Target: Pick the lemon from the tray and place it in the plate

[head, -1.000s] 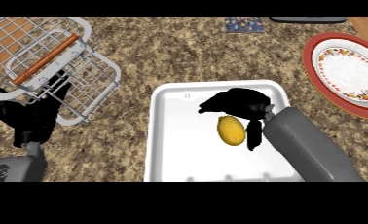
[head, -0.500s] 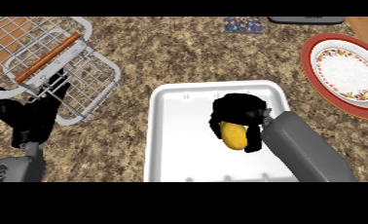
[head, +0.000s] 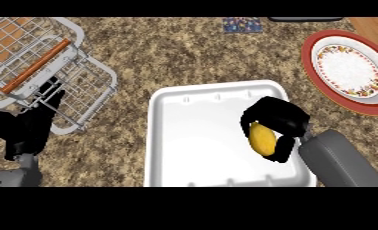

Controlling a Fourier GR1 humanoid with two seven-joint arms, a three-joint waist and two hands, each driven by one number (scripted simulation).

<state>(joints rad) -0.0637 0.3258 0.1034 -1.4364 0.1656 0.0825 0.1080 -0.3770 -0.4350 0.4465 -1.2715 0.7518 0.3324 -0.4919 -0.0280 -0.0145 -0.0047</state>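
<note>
The right hand (head: 275, 119) comes in from the lower right on its grey forearm and sits over the right side of the white tray (head: 184, 139). Its black fingers and thumb are curled around the lemon (head: 260, 139), so the fruit is wrapped on both sides with only its yellow middle showing. The lemon is inside the tray's outline, toward the right edge (can't tell whether it's resting on the tray floor or just above it).

The left hand (head: 26, 124) shows at the left edge, fingers pointing up and relaxed, not closed on anything. It's right in front of the lower corner of the wire rack (head: 81, 86), and the fingertips overlap the wires in this view, though I can't say if they actually touch.

The plate (head: 347, 71) is at the far right, well apart from the tray: red rim, a flowery band inside that, white centre. Part of it runs off the edge.

No readable writing anywhere. There's a small patterned card (head: 242, 24) near the top of the speckled brown counter (head: 170, 54), but the print is too small to make out.

Count: one lemon, one tray, one plate, one wire rack (with an orange bar across it), two hands.
</note>
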